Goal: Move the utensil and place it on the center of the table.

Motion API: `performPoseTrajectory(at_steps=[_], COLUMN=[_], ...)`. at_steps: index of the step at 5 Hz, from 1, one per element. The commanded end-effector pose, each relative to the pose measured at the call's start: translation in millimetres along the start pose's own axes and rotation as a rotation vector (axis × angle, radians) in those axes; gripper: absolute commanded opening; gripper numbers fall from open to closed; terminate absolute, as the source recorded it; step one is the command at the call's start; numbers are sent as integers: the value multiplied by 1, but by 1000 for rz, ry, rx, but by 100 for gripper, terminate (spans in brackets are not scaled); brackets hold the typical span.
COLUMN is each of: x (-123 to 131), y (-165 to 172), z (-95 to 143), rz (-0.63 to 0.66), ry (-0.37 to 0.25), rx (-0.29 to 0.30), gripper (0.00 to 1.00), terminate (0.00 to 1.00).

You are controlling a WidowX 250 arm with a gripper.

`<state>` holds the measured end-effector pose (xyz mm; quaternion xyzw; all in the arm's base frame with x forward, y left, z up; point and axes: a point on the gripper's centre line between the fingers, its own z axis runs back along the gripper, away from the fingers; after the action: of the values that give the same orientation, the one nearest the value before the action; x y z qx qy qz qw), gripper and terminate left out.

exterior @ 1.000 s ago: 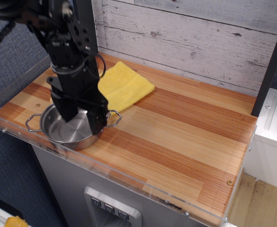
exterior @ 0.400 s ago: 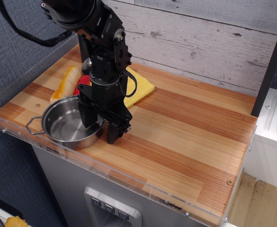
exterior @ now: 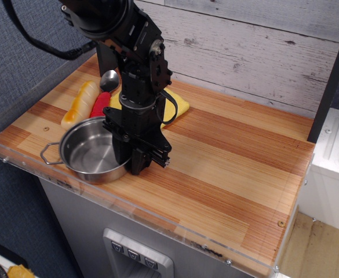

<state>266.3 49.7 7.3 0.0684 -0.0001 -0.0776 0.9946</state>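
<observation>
The utensil, a small shiny steel pot (exterior: 87, 154) with wire loop handles, stands at the front left of the striped wooden table (exterior: 233, 156). My gripper (exterior: 132, 164) points down at the pot's right rim, with one finger inside the pot and one outside. It looks shut on the rim. The pot's left handle (exterior: 48, 154) shows, while the right handle is hidden behind the gripper. The pot is empty.
A metal spoon with a red handle (exterior: 101, 102) and a yellow-orange bread-like item (exterior: 78, 105) lie behind the pot. A yellow cloth (exterior: 179, 107) lies partly behind my arm. Clear acrylic edging (exterior: 18, 165) runs along the front and left edges. A plank wall stands behind.
My gripper has moved right with the pot's rim in it, and the pot has slid a little to the right. The spoon and bread-like item have come into view.
</observation>
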Motion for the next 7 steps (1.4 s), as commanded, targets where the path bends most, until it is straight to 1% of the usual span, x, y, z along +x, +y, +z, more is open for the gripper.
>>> performPoseTrajectory(at_steps=[1,2,3,4,5,6,7], x=[2,5,17,25,43,48,61], y=[3,4,3,2,-8,-10,-31], z=[13,22,49,80,105,110,103], rz=[16,16,19,24,45,34,-44], ry=[-53,-93,-191,-310,-414,-451,-450], rx=[9,2,-6,-23,-25,-40,-86], gripper=[0,0,0,0,0,0,0], terminate=[0,0,0,0,0,0,0])
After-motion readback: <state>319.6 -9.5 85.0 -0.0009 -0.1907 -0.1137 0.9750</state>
